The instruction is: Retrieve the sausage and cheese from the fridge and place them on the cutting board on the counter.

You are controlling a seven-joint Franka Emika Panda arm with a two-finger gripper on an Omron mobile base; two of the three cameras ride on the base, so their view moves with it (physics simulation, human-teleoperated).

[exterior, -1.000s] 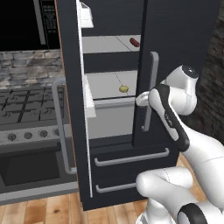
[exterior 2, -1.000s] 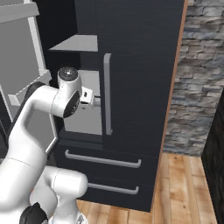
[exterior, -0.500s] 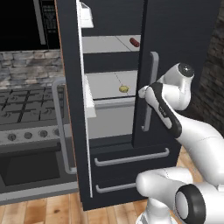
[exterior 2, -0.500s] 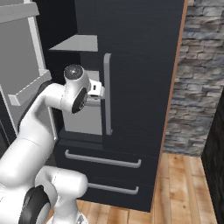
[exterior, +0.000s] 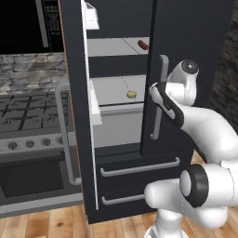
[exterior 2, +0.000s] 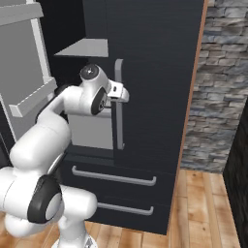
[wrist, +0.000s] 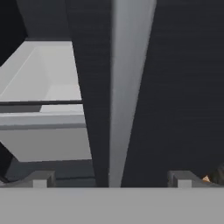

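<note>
The black fridge [exterior: 186, 37] has its left door [exterior: 74, 93] swung open and its right door shut. Inside, the dark red sausage [exterior: 143, 45] lies on the upper shelf and the pale yellow cheese [exterior: 131, 94] on the shelf below. My gripper [exterior 2: 122, 92] is open at the right door's silver handle [exterior 2: 118, 111]. In the hand view the handle [wrist: 127, 87] runs upright between my fingertips [wrist: 41, 178], and my gripper [wrist: 111, 179] holds nothing. The cutting board and the counter are out of view.
A grey stove [exterior: 28, 121] with an oven handle [exterior: 62, 135] stands left of the fridge, close to the open door. Two drawers [exterior: 139, 167] with silver bars sit below the doors. A stone wall [exterior 2: 218, 97] lies to the right, above a wooden floor [exterior 2: 208, 213].
The hand has moved up and in toward the right door's handle, which now sits between the open fingers. The sausage and cheese have not moved.
</note>
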